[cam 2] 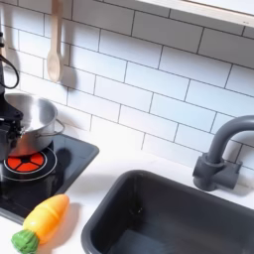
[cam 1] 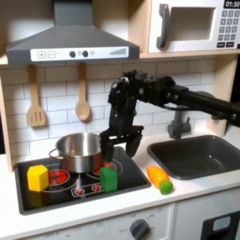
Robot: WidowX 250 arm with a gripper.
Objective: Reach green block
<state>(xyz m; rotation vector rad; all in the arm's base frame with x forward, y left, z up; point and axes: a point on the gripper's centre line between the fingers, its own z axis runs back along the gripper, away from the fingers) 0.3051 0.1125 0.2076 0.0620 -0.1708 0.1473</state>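
I see the black stove top (cam 1: 131, 178) of the toy kitchen, and I use it as my landmark. At its back sits the round shiny steel pot (cam 1: 78, 151). My black robot gripper (cam 1: 122, 145) hangs over the stove top's right part, fingers spread apart and holding nothing. The small bright green plastic block (cam 1: 109, 177) sits on the stove top just under it. The small yellow block (cam 1: 37, 177) sits at the first exterior view's left end.
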